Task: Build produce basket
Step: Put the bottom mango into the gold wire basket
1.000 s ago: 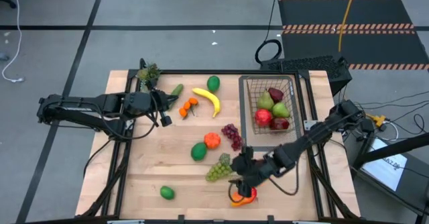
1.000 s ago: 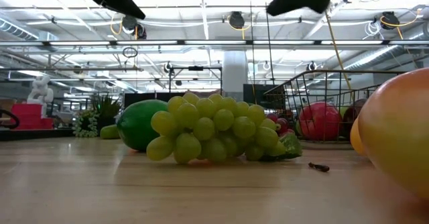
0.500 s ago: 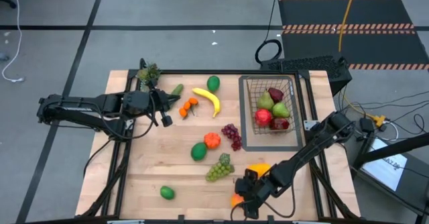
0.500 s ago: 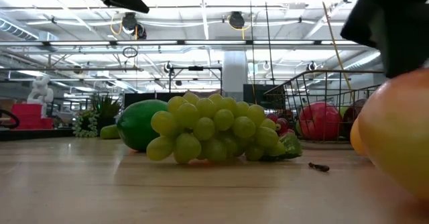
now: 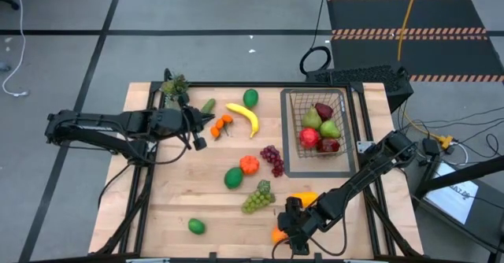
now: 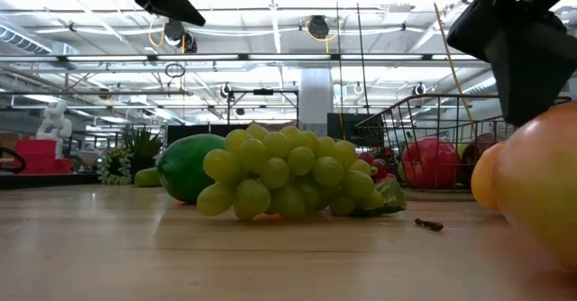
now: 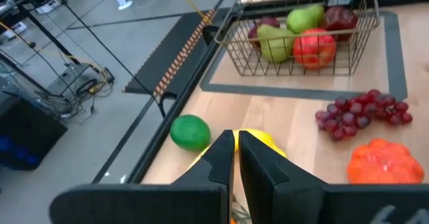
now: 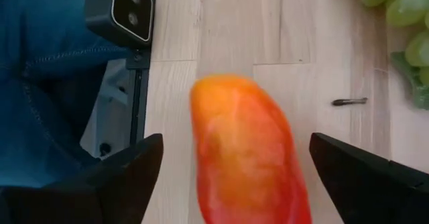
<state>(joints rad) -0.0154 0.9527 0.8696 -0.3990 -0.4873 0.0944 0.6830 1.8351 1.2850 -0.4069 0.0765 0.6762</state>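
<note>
1. Mango [image 8: 249, 155], orange-red, lay on the worktop [image 5: 173, 192] near its front edge, betw. the two fingers [image 8: 114, 174] of the right gripper [image 8: 234, 174]; fingers spread wide, one each side, not touching it, nothing held.
2. High view: right gripper [image 5: 294, 225] sat over most of the mango, only an orange sliver visible; a yellow-orange fruit [image 5: 304, 198] lay just beside. Right wrist view showed the mango's full width and a small dark screw [image 8: 349, 102] near green grapes [image 8: 402, 23].
3. Left gripper [image 7: 234, 158] hovered near the banana [image 5: 244, 117], fingers closed together, empty.
4. Basket [image 5: 344, 105] at back right held a red apple [image 5: 309, 138], two green pears [image 5: 329, 128] and dark red fruit [image 5: 324, 110]. Purple grapes [image 5: 272, 159] lay outside, w/ the rest of the produce.
</note>
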